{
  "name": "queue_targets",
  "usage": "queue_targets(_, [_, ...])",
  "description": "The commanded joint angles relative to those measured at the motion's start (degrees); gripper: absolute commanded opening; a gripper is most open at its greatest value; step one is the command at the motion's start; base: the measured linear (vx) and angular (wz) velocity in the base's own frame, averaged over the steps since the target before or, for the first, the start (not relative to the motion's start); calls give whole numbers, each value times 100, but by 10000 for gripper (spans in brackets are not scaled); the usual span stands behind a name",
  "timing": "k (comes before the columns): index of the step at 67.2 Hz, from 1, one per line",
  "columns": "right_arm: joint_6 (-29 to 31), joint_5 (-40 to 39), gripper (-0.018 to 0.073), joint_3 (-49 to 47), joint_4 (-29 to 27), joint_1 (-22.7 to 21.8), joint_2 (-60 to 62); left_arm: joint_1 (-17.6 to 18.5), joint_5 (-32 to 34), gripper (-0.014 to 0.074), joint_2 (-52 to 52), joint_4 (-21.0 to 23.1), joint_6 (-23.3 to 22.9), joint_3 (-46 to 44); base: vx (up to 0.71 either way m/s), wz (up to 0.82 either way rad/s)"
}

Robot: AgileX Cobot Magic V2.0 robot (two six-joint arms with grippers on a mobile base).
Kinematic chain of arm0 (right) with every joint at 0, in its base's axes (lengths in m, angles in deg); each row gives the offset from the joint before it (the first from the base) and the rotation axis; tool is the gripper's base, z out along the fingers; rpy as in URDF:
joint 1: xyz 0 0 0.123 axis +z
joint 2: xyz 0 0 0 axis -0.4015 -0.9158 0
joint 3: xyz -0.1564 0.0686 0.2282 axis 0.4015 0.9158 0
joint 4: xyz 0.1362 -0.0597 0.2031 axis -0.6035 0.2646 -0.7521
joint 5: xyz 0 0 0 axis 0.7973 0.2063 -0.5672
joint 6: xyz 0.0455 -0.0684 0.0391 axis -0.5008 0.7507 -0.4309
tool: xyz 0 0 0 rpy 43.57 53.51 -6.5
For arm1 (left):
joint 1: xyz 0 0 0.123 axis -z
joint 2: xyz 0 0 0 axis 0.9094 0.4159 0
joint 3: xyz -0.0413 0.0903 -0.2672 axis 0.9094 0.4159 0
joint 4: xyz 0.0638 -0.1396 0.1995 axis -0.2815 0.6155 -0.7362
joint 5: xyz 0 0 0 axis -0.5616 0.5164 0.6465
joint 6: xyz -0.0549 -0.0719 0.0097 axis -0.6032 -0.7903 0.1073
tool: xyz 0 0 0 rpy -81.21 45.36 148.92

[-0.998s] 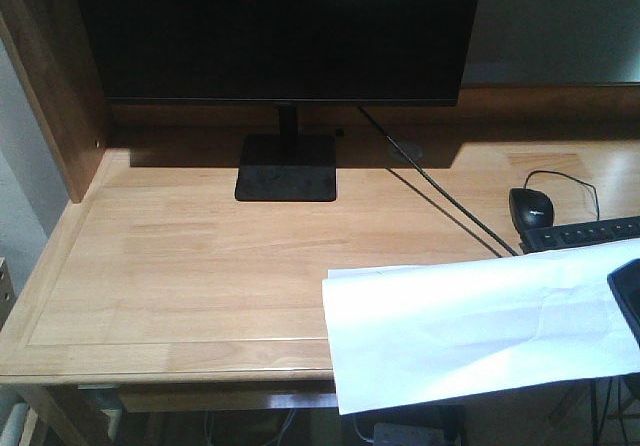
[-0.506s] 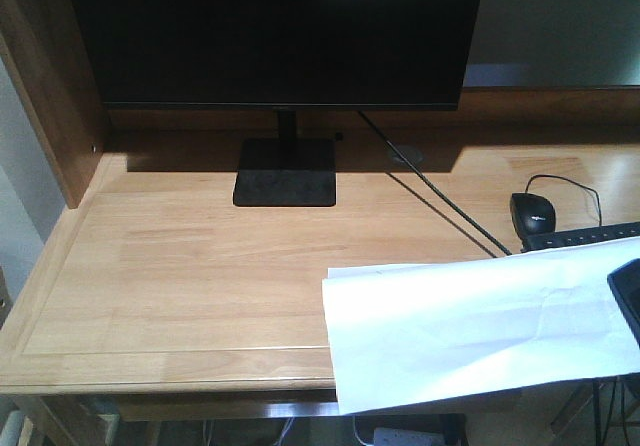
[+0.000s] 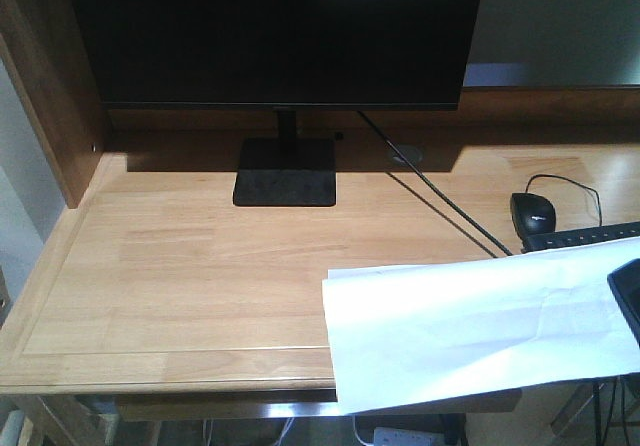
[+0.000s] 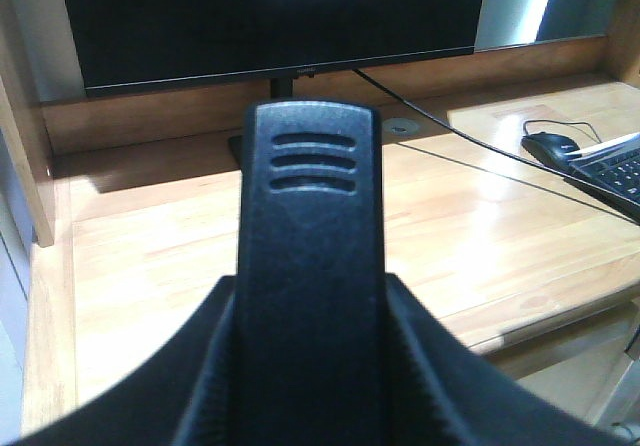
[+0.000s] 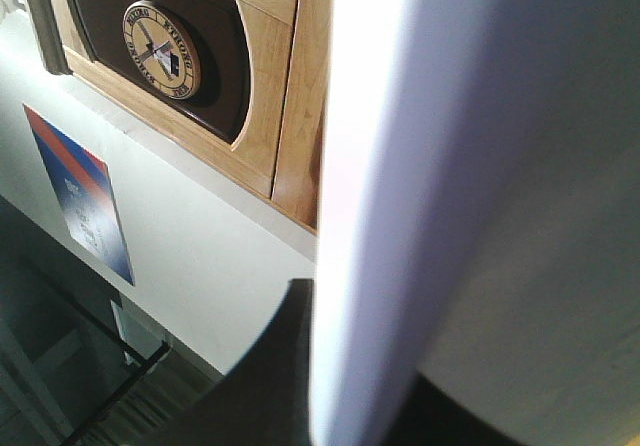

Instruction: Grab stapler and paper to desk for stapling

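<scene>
My right gripper (image 3: 627, 302) is clamped on the right end of the paper (image 3: 470, 331). The sheet's long axis runs left-right over the desk's (image 3: 200, 266) front right corner, with its near edge hanging off the front; I can't tell if it touches the wood. The left gripper (image 4: 310, 391) is closed on a black ridged body, probably the stapler (image 4: 310, 246), pointing at the monitor (image 3: 280, 26) above the desk. Bare desk lies left of and beyond the paper, so the sheet likely goes that way.

Glossy wood desk (image 3: 200, 266), creased matt paper (image 3: 470, 336), matt ribbed plastic stapler (image 4: 310, 266).
</scene>
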Motion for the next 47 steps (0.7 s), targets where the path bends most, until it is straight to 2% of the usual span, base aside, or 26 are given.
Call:
queue_targets(1, [47, -351, -4, 132, -95, 2, -17, 19, 666, -6, 76, 13, -3, -166, 0, 0])
queue_targets(47, [47, -351, -4, 132, -95, 2, -17, 19, 666, -6, 76, 13, -3, -166, 0, 0])
